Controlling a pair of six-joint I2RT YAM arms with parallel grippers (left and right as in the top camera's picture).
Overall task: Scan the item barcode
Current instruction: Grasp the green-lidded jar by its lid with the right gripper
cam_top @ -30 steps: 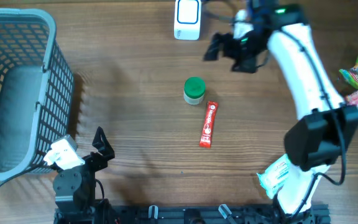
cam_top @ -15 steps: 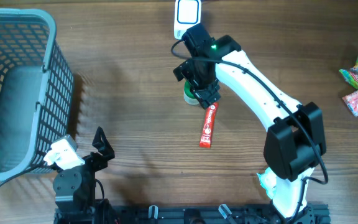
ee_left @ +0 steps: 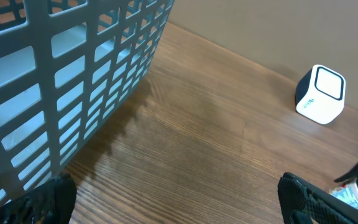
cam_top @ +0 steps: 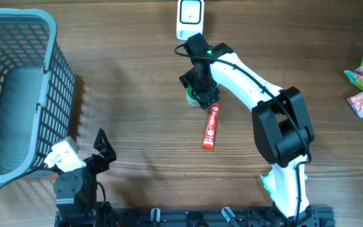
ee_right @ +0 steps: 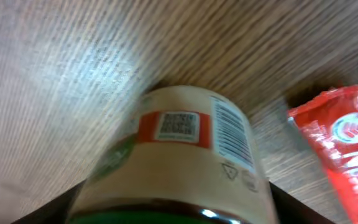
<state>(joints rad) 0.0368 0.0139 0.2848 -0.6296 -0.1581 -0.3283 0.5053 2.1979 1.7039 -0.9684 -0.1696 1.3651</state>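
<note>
Right gripper [cam_top: 201, 93] straddles small cream-labelled plastic jar with green lid [ee_right: 179, 155] — grip unclear. Clamp below lid, leave jar's barcode [ee_right: 232, 134] uncovered — left gripper [ee_left: 179, 205] wide open.

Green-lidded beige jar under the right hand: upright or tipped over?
Upright: the green-lidded beige jar stands on its base on the wooden table, lid facing the wrist camera.

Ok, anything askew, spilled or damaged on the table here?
Nothing stands out. The green-lidded jar stands upright under the right gripper, the red sachet lies flat beside it, the scanner and basket stand upright, and nothing has spilled.
</note>
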